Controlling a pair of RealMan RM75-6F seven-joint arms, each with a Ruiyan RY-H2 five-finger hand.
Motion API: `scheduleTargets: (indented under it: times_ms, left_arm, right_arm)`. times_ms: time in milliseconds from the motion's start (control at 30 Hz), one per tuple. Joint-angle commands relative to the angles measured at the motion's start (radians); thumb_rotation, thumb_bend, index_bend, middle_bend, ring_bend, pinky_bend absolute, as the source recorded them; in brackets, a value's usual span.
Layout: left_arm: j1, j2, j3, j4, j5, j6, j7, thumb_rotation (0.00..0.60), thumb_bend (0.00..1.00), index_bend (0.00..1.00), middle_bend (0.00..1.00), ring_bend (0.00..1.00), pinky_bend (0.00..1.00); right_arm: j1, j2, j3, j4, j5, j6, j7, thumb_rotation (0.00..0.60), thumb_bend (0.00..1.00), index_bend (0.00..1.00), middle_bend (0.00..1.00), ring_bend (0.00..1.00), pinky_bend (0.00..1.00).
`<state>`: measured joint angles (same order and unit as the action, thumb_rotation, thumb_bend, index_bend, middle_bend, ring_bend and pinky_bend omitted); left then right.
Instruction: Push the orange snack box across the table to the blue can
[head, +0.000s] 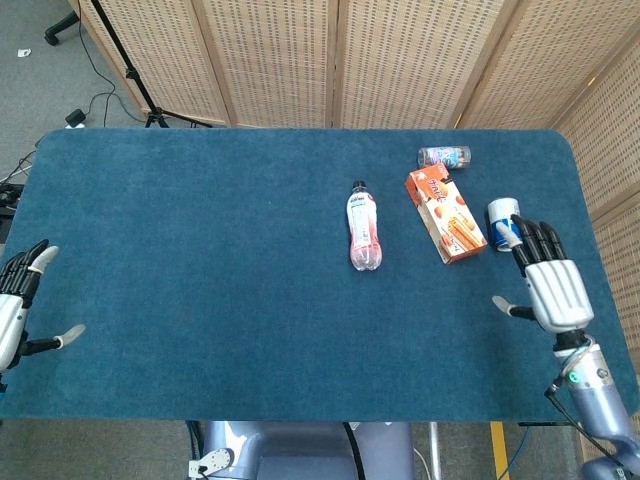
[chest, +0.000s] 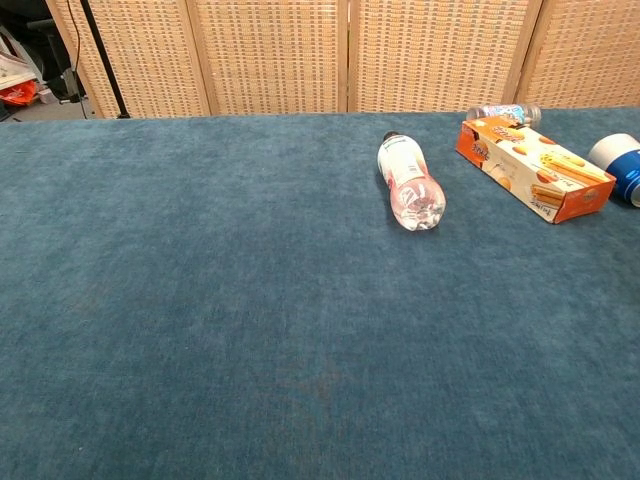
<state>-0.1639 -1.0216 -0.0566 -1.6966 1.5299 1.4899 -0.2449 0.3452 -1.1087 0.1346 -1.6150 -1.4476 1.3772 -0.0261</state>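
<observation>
The orange snack box (head: 447, 214) (chest: 531, 181) lies flat on the right part of the blue table. A blue and white can (head: 502, 223) (chest: 620, 166) lies on its side just right of the box's near end, with a small gap between them. My right hand (head: 548, 285) hovers open near the table's right front, fingers spread, a little nearer than the can and touching nothing. At the far left edge my left hand (head: 15, 310) is open and empty. Neither hand shows in the chest view.
A pink drink bottle (head: 364, 226) (chest: 409, 181) lies on its side left of the box. A small clear bottle (head: 444, 157) (chest: 502, 114) lies behind the box near the table's far edge. Wicker screens stand behind the table (head: 200, 260).
</observation>
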Motion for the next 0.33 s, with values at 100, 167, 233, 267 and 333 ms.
scheduleTargets:
  times_ms: [100, 167, 233, 267, 333]
  left_arm:
    - [0.042, -0.025, 0.014, -0.019, -0.023, 0.038, 0.117, 0.6, 0.0, 0.0, 0.0, 0.0, 0.0]
    - [0.049, -0.031, 0.018, -0.021, -0.024, 0.042, 0.135, 0.6, 0.0, 0.0, 0.0, 0.0, 0.0]
    - [0.055, -0.035, 0.021, -0.02, -0.021, 0.047, 0.144, 0.6, 0.0, 0.0, 0.0, 0.0, 0.0]
    - [0.058, -0.036, 0.022, -0.019, -0.019, 0.049, 0.145, 0.6, 0.0, 0.0, 0.0, 0.0, 0.0]
    - [0.06, -0.035, 0.023, -0.018, -0.019, 0.048, 0.139, 0.6, 0.0, 0.0, 0.0, 0.0, 0.0]
  right_arm:
    - [-0.101, 0.001, -0.063, -0.055, -0.057, 0.112, 0.017, 0.6, 0.0, 0.0, 0.0, 0.0, 0.0]
    - [-0.122, -0.01, -0.072, -0.052, -0.065, 0.133, 0.023, 0.6, 0.0, 0.0, 0.0, 0.0, 0.0]
    - [-0.137, -0.018, -0.075, -0.047, -0.065, 0.148, 0.02, 0.6, 0.0, 0.0, 0.0, 0.0, 0.0]
    - [-0.147, -0.023, -0.076, -0.044, -0.064, 0.159, 0.017, 0.6, 0.0, 0.0, 0.0, 0.0, 0.0]
    - [-0.16, -0.028, -0.076, -0.042, -0.062, 0.173, 0.007, 0.6, 0.0, 0.0, 0.0, 0.0, 0.0]
